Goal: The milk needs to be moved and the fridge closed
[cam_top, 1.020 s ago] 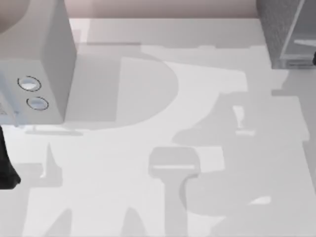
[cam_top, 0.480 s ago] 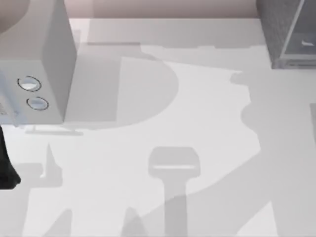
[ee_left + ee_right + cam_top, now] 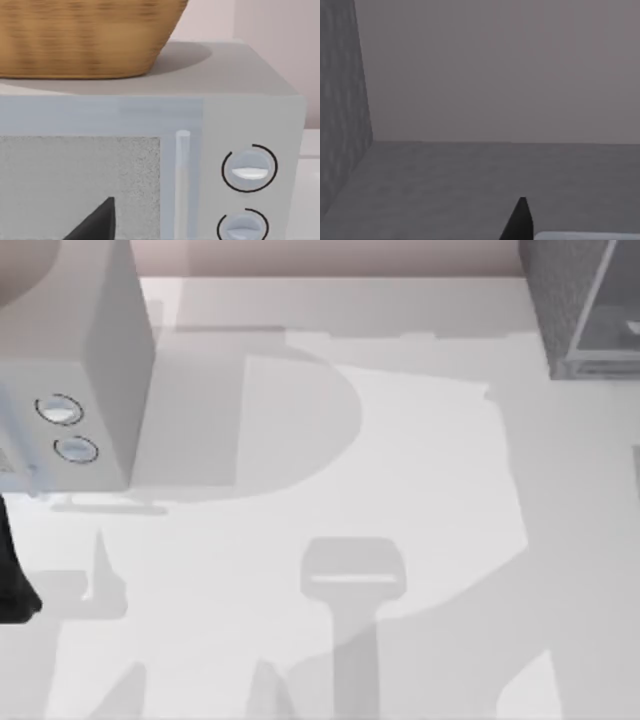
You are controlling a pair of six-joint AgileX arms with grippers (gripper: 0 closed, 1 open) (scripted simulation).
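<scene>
The fridge (image 3: 558,300) stands at the table's far right corner, dark grey and speckled, with a lighter grey panel beside it. In the right wrist view a speckled fridge wall (image 3: 340,125) rises beside a flat grey floor and a plain back wall. A black part of my right gripper (image 3: 520,220) pokes in low in that view, with a pale strip (image 3: 585,235) next to it. I cannot tell whether that strip is the milk. My left gripper (image 3: 95,222) hangs just in front of the pale grey box with two dials.
The pale grey box with two round dials (image 3: 75,370) fills the table's far left, and a wicker basket (image 3: 85,35) sits on top of it. My left arm (image 3: 12,580) is a black shape at the left edge. Arm shadows lie across the white table (image 3: 420,460).
The right arm's shadow has swept off the table's middle toward the right and front. A dark bit at the right edge by the fridge is gone. The left arm has not moved.
</scene>
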